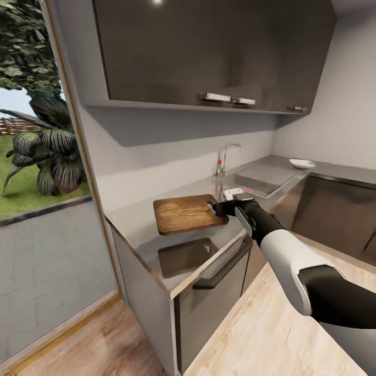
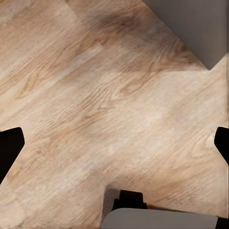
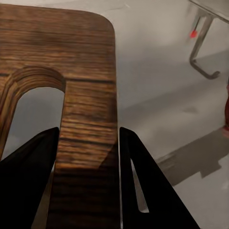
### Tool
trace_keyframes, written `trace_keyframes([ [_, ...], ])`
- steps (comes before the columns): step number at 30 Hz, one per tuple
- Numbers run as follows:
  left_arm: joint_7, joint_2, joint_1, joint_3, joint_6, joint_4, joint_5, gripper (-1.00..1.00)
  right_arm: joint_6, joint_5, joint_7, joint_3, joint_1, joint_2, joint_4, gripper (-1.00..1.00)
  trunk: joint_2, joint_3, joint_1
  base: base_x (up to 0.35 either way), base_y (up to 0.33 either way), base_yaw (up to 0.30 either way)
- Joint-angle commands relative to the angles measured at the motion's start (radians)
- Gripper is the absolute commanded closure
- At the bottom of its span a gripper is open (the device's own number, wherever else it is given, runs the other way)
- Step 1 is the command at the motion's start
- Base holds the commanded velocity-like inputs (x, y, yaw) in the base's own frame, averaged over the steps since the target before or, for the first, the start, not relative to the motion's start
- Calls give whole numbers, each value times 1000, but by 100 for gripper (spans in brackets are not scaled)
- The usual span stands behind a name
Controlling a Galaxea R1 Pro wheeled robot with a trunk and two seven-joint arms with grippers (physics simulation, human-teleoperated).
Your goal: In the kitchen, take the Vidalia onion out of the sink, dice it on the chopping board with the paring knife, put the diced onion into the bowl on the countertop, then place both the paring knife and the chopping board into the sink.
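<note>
board lifted at the kitchen counter

grey countertop running along the pale wall toward a corner, dark upper cabinets overhead, garden greenery behind the glass at the left. held just above that worktop: the wooden chopping board, roughly level, its shadow falling on the grey surface below. clamped on the board's handle end by the right gripper, black arm and white forearm shell reaching in from the lower right. seen from the right wrist camera: two dark fingers pinching the strip of wood between the oblong handle slot and the board's edge, jaws narrowed onto it. just beyond the gripper, the steel sink with drainboard, chrome tap with a small red knob standing at its back. farther along, near the corner, the white bowl resting on the worktop, well apart from the board. below the counter, a dark drawer front with a long handle. left wrist camera pointed at light wooden floor, fingertips of the left gripper at opposite edges of that picture, jaws spread wide, nothing between them.
</note>
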Motion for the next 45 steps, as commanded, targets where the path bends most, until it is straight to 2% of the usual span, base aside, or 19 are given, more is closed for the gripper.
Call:
trace_keyframes([
  [1,0,0,1,0,-1,-2,6,-100,5,-1,3,3,0,0,-2,100,0,-2,0,0,-319,227],
  [35,0,0,1,0,-1,-1,6,-100,5,-3,3,3,0,1,-2,100,0,-40,0,0,-319,224],
  [45,-1,-2,1,0,0,-1,6,-100,3,-2,5,2,0,1,-3,100,0,-38,0,0,-319,242],
])
